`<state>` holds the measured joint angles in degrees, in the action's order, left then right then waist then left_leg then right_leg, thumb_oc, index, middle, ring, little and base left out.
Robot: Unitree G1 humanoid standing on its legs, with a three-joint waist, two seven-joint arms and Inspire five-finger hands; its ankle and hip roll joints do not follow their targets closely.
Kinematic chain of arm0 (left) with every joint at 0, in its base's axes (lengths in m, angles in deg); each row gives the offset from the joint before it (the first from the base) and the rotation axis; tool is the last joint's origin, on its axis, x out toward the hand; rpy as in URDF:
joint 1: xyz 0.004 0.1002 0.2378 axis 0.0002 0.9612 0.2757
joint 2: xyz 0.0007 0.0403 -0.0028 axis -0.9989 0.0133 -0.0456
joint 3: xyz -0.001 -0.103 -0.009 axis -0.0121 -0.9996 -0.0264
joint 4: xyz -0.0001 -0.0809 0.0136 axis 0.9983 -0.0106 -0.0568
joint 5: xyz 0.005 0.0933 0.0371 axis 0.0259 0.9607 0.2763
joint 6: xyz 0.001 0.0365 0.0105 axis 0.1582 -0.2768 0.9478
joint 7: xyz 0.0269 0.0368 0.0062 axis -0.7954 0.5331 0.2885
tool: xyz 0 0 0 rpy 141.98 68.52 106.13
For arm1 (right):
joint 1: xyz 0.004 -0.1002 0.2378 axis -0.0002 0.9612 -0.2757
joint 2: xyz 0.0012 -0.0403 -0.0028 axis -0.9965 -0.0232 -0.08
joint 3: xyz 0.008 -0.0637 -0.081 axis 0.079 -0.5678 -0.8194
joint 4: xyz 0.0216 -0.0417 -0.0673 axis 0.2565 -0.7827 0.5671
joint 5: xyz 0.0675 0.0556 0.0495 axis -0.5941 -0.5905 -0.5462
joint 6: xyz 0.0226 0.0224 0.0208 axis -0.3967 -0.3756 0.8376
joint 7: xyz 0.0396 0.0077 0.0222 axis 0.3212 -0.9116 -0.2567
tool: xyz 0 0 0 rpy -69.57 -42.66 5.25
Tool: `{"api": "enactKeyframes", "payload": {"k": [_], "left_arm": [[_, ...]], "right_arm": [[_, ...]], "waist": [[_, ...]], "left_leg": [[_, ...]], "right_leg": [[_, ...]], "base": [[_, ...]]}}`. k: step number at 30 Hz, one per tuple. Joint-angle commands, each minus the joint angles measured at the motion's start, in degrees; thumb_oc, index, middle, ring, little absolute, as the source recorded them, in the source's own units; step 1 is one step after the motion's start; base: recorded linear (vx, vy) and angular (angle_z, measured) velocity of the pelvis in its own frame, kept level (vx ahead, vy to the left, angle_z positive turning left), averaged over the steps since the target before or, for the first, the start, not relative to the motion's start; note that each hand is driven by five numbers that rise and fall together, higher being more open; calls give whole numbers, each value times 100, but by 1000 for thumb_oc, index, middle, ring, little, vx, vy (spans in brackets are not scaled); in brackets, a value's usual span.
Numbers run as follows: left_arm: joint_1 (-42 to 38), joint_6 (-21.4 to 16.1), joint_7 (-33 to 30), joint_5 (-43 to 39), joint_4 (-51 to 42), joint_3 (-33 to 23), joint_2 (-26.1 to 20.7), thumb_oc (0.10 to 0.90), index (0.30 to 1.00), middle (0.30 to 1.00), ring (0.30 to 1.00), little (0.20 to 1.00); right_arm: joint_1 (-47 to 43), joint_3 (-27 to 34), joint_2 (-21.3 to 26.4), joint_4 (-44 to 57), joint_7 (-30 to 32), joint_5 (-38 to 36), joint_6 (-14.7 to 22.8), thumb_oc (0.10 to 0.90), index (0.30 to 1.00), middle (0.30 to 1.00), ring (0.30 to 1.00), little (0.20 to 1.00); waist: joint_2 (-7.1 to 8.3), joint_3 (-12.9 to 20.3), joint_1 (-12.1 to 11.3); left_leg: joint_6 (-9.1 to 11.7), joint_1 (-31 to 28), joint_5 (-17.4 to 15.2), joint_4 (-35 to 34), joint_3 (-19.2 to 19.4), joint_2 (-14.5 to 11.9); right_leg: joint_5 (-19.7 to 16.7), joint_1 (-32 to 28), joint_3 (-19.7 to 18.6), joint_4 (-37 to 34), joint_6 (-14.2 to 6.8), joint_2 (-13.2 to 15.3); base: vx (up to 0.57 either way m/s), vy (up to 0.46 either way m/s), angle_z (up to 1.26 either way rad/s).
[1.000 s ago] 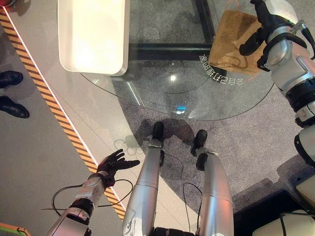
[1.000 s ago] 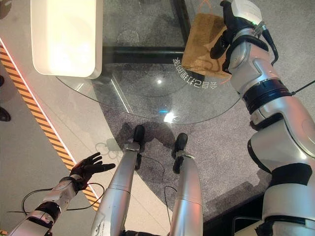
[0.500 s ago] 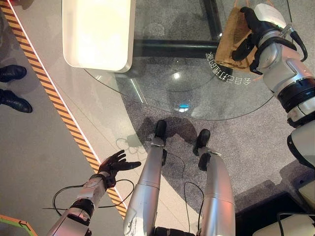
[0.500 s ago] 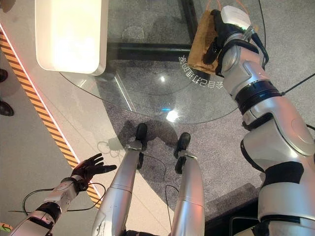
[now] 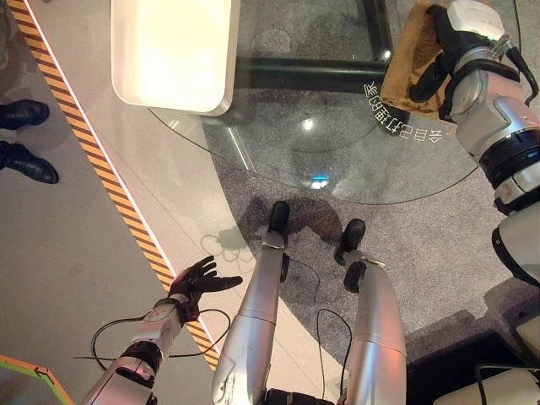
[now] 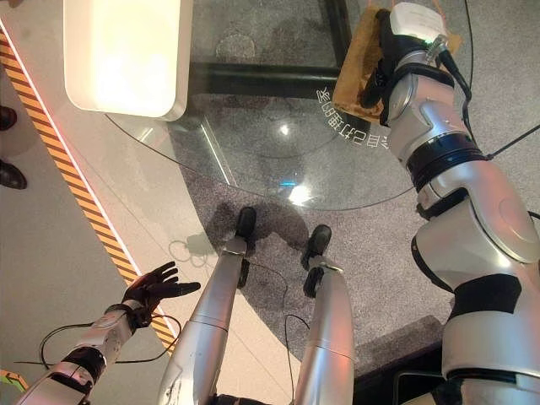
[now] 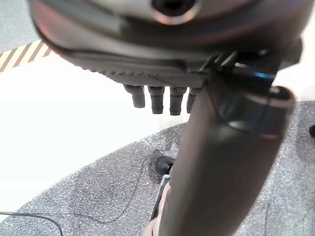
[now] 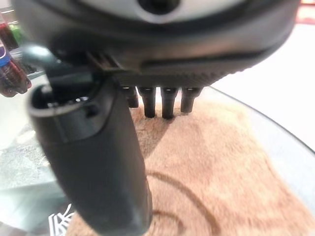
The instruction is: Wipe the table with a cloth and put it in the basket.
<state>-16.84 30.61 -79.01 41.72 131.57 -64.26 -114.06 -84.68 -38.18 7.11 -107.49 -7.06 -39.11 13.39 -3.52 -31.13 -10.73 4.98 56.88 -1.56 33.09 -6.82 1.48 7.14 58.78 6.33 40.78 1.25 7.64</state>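
Note:
A brown cloth (image 5: pixel 403 63) lies flat on the round glass table (image 5: pixel 337 160), at its far right beside white print on the glass. My right hand (image 5: pixel 443 38) rests on top of the cloth; the right wrist view has its fingers (image 8: pixel 157 103) straight over the brown pile (image 8: pixel 221 172), so it is open and pressing. My left hand (image 5: pixel 198 278) hangs low at the left over the floor, open, with its fingers (image 7: pixel 157 101) spread and nothing in it. A white oblong tray-like basket (image 5: pixel 173 51) with rounded corners stands at the table's far left.
An orange-and-black striped line (image 5: pixel 110 194) runs across the floor at the left. A person's dark shoes (image 5: pixel 25 139) stand beyond it at the left edge. A dark frame (image 5: pixel 312 80) shows under the glass.
The whole view has shifted a little. My right arm has swung further in over the cloth and covers more of it. The left hand stays as it was.

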Motion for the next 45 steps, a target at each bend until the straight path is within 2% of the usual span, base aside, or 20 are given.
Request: {"api": "enactKeyframes", "payload": {"k": [1,12,23,24,33,42,45], "left_arm": [[757,-57,-60,-221,-112,52,-136,800,900,900,900,900],[811,-112,-42,-314,-210,162,-172,800,900,900,900,900],[755,-46,-23,-355,-259,174,-189,800,900,900,900,900],[785,-56,22,-347,-240,154,-229,800,900,900,900,900],[777,-96,54,-380,-249,169,-243,800,900,900,900,900],[805,-138,85,-405,-244,219,-227,800,900,900,900,900],[777,-131,67,-410,-232,228,-220,800,900,900,900,900]], "right_arm": [[-970,-579,533,-84,428,356,8,800,900,900,900,900],[-1025,-626,592,-75,976,217,-87,800,900,900,900,900],[-1034,-612,594,-166,925,192,-123,800,900,900,900,900],[-1038,-591,590,-168,1092,292,-100,800,900,900,900,900],[-1108,-707,604,-248,1295,259,-150,800,900,900,900,900],[-1176,-670,634,-390,1683,207,-400,800,900,900,900,900],[-1132,-617,624,-421,1621,146,-386,800,900,900,900,900]], "waist": [[-359,133,75],[-394,133,76],[-406,133,68],[-401,133,56],[-412,133,49],[-428,133,60],[-433,133,69]], "left_leg": [[-315,-34,-26,-211,-80,182],[-338,40,-28,-241,-107,219],[-325,22,4,-292,-92,196],[-326,58,-11,-262,-90,189],[-325,39,-3,-285,-77,193],[-329,37,-22,-295,-65,188],[-326,9,-25,-319,-58,186]], "right_leg": [[-29,-175,-136,-334,-254,-155],[-34,-90,-145,-353,-257,-188],[-44,-122,-125,-401,-270,-156],[-57,-80,-101,-379,-276,-134],[-61,-111,-83,-420,-280,-130],[-53,-113,-80,-453,-269,-138],[-43,-137,-78,-473,-270,-143]], "base": [[0,0,0],[0,0,0],[0,0,0],[0,0,0],[1,-1,0],[0,0,0],[0,0,0]]}}
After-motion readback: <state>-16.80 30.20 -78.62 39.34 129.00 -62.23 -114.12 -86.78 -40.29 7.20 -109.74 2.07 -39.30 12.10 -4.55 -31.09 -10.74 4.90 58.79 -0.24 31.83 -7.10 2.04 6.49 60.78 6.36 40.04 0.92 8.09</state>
